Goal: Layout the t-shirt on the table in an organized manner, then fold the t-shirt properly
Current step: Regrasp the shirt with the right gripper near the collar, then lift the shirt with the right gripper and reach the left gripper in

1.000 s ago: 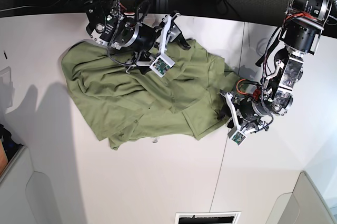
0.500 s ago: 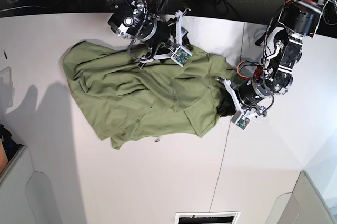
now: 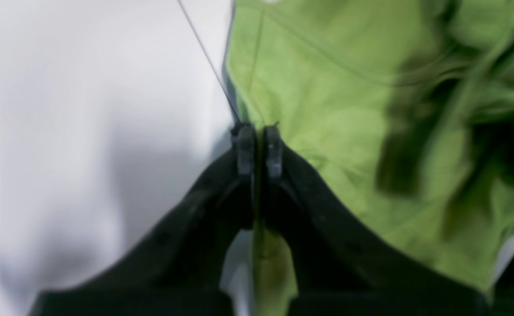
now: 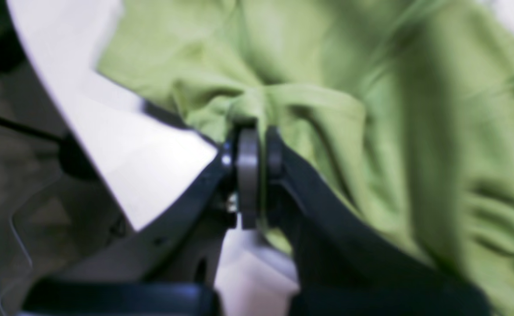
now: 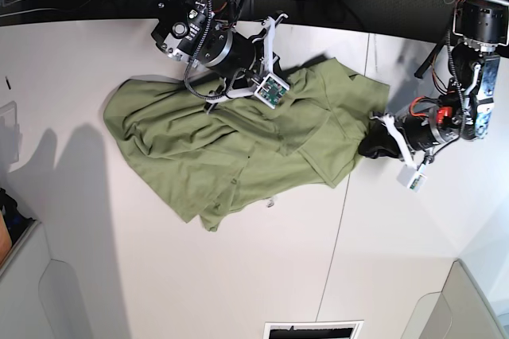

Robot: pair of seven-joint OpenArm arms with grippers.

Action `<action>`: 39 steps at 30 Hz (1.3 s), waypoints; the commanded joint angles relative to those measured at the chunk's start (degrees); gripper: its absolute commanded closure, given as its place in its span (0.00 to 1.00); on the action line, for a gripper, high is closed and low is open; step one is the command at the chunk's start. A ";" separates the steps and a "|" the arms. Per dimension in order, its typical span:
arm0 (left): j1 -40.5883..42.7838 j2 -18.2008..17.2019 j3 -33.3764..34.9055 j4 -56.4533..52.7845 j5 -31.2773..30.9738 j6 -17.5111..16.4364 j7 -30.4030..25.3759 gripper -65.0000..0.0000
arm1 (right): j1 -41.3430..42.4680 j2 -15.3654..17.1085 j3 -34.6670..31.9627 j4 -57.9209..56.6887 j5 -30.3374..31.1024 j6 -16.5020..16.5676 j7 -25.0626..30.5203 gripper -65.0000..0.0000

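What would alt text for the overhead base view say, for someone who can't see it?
A crumpled olive-green t-shirt lies on a white table, pinched at two spots by robot arms. The right gripper grips its far edge; the left gripper grips the side edge nearest it.

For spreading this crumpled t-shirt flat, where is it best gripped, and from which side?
At its outer edges, as now: the left gripper pinches the hem beside the bare table, and the right gripper pinches a bunched fold near the far table edge. The t-shirt lies heaped mostly to one side of them, so opposite-edge grips, approached from outside, probably let it pull flat.
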 commanded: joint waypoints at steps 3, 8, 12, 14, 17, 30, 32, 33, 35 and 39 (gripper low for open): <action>0.94 -3.48 -6.51 5.38 -7.13 -0.67 1.88 1.00 | -0.48 -0.28 0.00 5.81 0.52 0.17 0.66 1.00; 5.25 -5.33 -16.76 15.28 -13.88 -0.67 6.82 1.00 | -1.92 -0.35 0.07 16.24 0.28 -0.09 -0.22 1.00; 6.34 -5.35 -23.96 23.69 -16.81 -0.67 8.83 1.00 | -3.34 -0.33 0.50 23.37 -0.11 -0.66 -0.26 1.00; 6.19 -5.38 -27.56 27.39 -17.59 -0.67 8.83 1.00 | -4.04 -0.35 0.74 26.43 -0.11 -0.63 -0.42 1.00; 6.19 -6.43 -31.87 31.91 -18.03 -0.67 8.33 1.00 | -5.16 -0.37 1.20 27.54 -1.09 -0.70 -0.63 1.00; -13.94 -4.24 -11.21 26.27 -3.82 -0.67 -4.28 1.00 | -1.70 -0.33 27.54 27.54 -10.38 -9.70 -0.31 1.00; -18.01 -1.86 -5.20 21.07 -0.13 -0.67 -6.86 1.00 | -1.51 -0.31 32.63 27.54 -9.90 -9.70 -0.15 1.00; -19.89 -0.55 -2.58 18.03 1.70 -0.67 -8.07 1.00 | -1.33 -0.31 34.91 27.54 -9.20 -9.70 -0.20 1.00; -23.39 2.23 2.03 11.43 4.94 -0.67 -10.16 1.00 | -1.22 -0.28 39.10 26.16 -7.39 -9.73 -0.04 1.00; -28.17 6.69 7.85 -1.42 9.97 -0.67 -11.34 0.74 | -1.25 -0.31 45.72 19.15 -3.93 -9.70 0.68 0.88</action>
